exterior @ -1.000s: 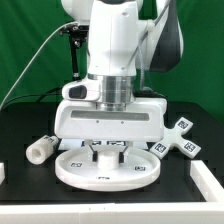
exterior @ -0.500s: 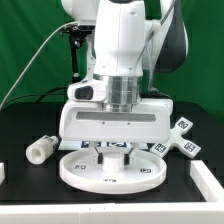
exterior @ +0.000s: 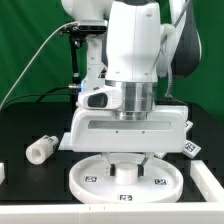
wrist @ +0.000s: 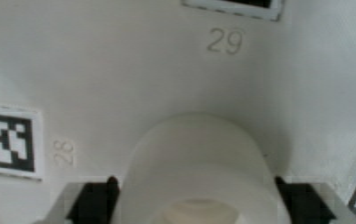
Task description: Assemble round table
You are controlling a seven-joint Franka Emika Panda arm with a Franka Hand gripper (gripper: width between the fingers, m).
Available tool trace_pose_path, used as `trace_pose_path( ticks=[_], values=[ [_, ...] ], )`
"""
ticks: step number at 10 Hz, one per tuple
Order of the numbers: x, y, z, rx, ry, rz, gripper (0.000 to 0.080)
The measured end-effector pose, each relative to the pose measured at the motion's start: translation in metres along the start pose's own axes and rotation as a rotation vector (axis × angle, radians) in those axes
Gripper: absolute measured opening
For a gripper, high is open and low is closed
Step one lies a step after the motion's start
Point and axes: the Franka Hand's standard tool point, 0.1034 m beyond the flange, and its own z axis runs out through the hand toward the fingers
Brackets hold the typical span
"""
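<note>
The large rimmed round disc [exterior: 125,180] lies flat at the front of the black table. My gripper [exterior: 126,166] stands straight down over its middle. In the wrist view the two black fingers [wrist: 100,200] sit tight against either side of a raised rounded white hub [wrist: 201,165] on the disc [wrist: 104,70], so the gripper is shut on it. The short cylindrical leg [exterior: 40,150] lies on its side at the exterior view's left. The cross-shaped foot [exterior: 191,150] shows only as a tagged tip at the right, mostly hidden behind the gripper body.
A white block [exterior: 211,180] stands at the front right, close to the disc's rim. Another white piece [exterior: 3,172] shows at the front left edge. A green curtain hangs behind, and a black cable runs along the back left.
The gripper and the disc have moved together toward the exterior view's right and slightly nearer the front. The gripper body now hides more of the foot. The leg has not moved.
</note>
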Motion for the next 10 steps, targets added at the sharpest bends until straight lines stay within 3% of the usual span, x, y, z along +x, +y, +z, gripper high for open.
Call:
trace_pose_path(
  ticks=[6, 8, 10],
  values=[
    [0.001, -0.002, 0.0, 0.0, 0.0, 0.005, 0.0409],
    [0.014, -0.018, 0.0, 0.002, 0.017, 0.005, 0.0409],
    [0.016, -0.024, 0.0, -0.004, 0.021, 0.013, 0.0409]
  ],
)
